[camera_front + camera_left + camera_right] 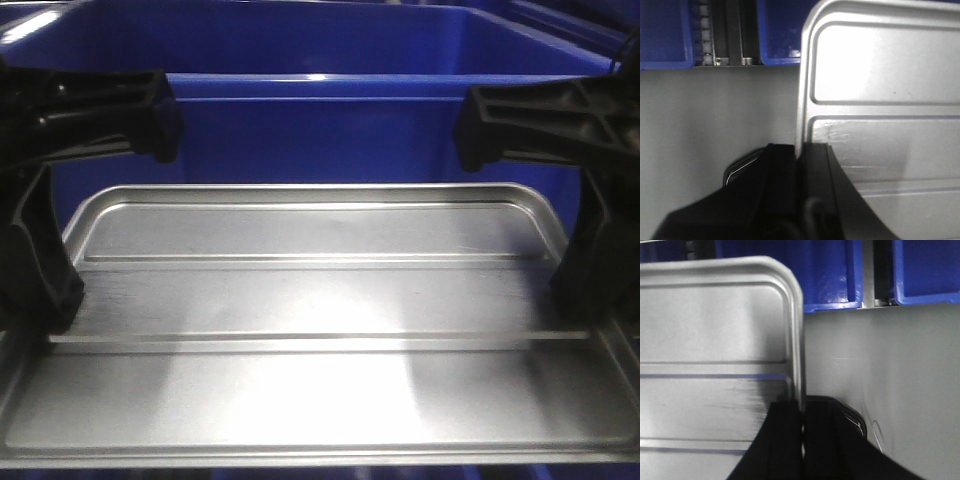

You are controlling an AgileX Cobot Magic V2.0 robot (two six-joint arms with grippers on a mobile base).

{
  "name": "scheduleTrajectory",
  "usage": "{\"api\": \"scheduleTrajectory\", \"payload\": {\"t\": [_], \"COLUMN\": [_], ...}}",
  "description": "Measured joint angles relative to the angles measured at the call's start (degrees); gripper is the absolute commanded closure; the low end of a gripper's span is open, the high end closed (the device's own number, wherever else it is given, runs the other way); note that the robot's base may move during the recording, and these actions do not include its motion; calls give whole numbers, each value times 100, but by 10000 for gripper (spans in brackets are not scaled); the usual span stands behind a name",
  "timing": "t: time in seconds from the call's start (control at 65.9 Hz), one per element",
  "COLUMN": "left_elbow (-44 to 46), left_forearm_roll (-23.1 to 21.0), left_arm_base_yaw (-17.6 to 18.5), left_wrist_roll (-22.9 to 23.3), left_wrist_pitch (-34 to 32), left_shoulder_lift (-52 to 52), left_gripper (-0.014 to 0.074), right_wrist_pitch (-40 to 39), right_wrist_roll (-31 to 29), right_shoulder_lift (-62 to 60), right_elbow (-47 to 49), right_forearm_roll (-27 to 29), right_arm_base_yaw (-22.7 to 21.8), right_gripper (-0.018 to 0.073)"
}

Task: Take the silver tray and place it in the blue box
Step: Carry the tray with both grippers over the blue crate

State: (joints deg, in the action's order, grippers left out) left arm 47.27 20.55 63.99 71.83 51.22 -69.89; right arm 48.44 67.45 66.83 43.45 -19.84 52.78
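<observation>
I see the silver tray [320,300] pinched at both short rims — left gripper [800,152] at 9 o'clock, right gripper [802,410] at 3 — with the blue box [320,130] just beyond at 12 o'clock.

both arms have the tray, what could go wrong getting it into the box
1. The left tool and right tool each pinch only the thin rim of the silver tray; smooth metal may slip or tip.
2. The blue box wall rises just beyond the tray, so its far edge could catch the rim unless lifted higher.
3. Uneven arm motion might twist it free.
</observation>
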Motion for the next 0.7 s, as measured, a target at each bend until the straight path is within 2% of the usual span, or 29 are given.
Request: {"api": "scheduleTrajectory", "payload": {"t": [0.698], "left_elbow": [0], "left_forearm_roll": [0], "left_arm_base_yaw": [0], "left_wrist_roll": [0], "left_wrist_pitch": [3], "left_shoulder_lift": [0], "left_gripper": [700], "right_wrist_pitch": [0], "right_wrist_roll": [0], "right_shoulder_lift": [0], "right_elbow": [0], "right_forearm_roll": [0], "right_arm_base_yaw": [0], "right_gripper": [502]}}
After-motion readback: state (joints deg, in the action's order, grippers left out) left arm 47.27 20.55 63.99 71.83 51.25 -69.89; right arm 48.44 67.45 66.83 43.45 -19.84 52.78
